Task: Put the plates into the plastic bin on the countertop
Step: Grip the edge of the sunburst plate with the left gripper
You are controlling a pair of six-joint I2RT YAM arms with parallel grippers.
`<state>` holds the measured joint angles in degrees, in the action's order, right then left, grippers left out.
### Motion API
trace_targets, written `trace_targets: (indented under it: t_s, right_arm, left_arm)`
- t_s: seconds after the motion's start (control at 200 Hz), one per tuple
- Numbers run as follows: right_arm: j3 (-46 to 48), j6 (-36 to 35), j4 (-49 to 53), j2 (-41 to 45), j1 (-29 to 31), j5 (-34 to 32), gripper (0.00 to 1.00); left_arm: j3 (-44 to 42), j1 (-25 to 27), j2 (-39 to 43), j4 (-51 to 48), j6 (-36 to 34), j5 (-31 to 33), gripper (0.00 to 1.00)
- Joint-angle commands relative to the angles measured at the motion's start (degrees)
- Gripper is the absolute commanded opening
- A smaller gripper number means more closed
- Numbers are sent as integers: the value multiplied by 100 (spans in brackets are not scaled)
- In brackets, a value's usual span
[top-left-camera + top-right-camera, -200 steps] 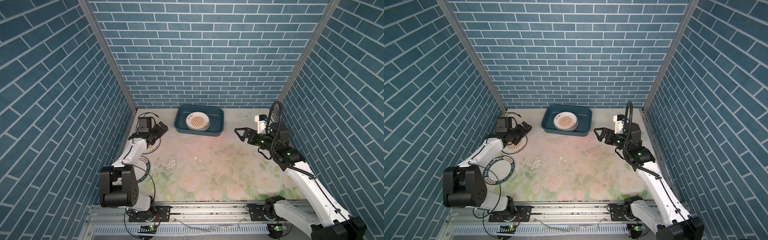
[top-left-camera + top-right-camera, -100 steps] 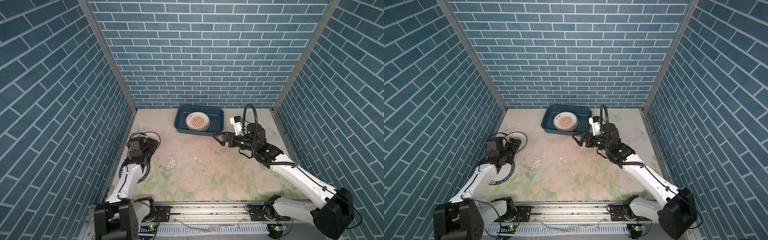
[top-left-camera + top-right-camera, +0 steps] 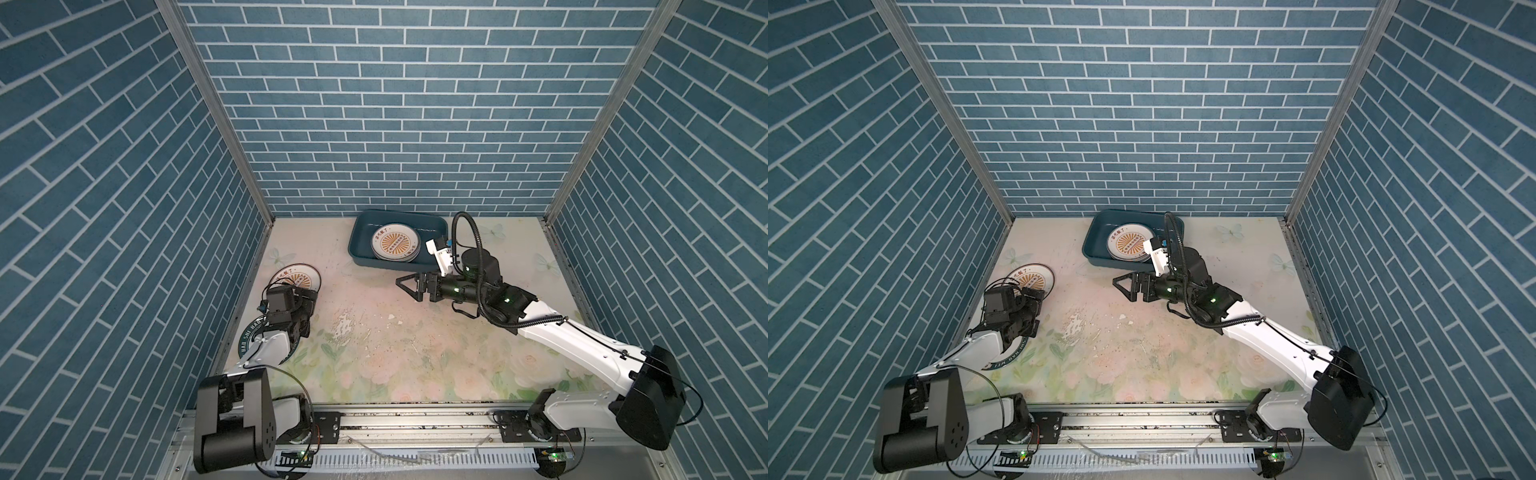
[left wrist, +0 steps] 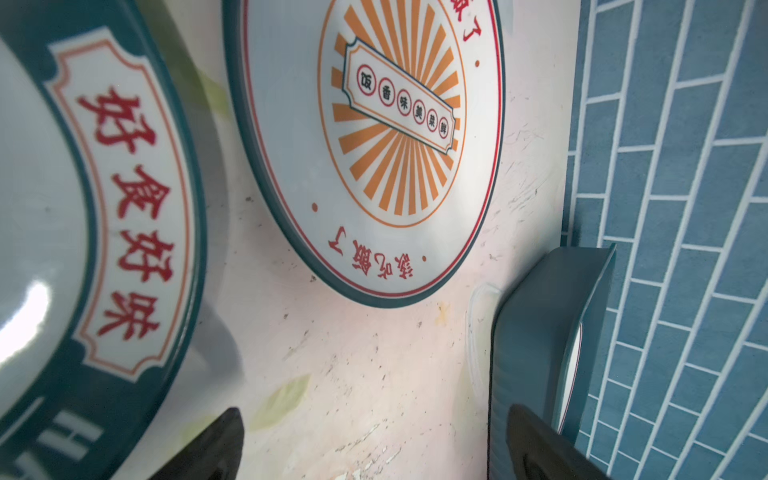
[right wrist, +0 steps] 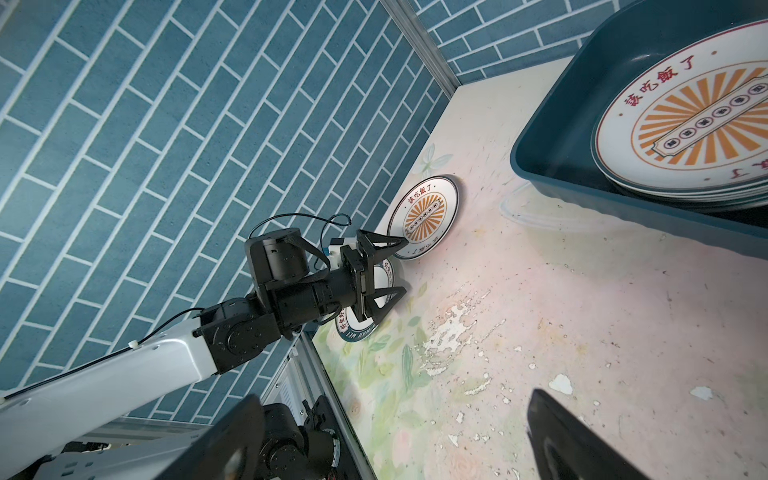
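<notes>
Plates sit in the plastic bin at twelve o'clock; two more lie at nine. Left gripper and right gripper hang wide open, empty.

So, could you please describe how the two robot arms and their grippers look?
The left arm and the right arm have long white links and black joints. The left gripper and the right gripper are black open triangular frames. A ribbed black hose loops over the right wrist, where small green lights glow.
</notes>
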<state>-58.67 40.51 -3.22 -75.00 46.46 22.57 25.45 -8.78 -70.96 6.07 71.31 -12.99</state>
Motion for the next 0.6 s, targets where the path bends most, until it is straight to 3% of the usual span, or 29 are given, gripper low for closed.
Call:
trace_targets:
  t_s: [0.0,0.33,0.595]
  right_arm:
    - [-106,-51,-126,20,30,-202,98]
    - [-91,-68,-34,30,30,-305,98]
    - [-131,-164,84,-19,28,-396,98]
  left_arm:
    - [-84,-45,-194,528,259,28,99]
    - [-118,-45,-1109,1362,523,168,92]
    - [-329,-62,-1798,2236,790,310,80]
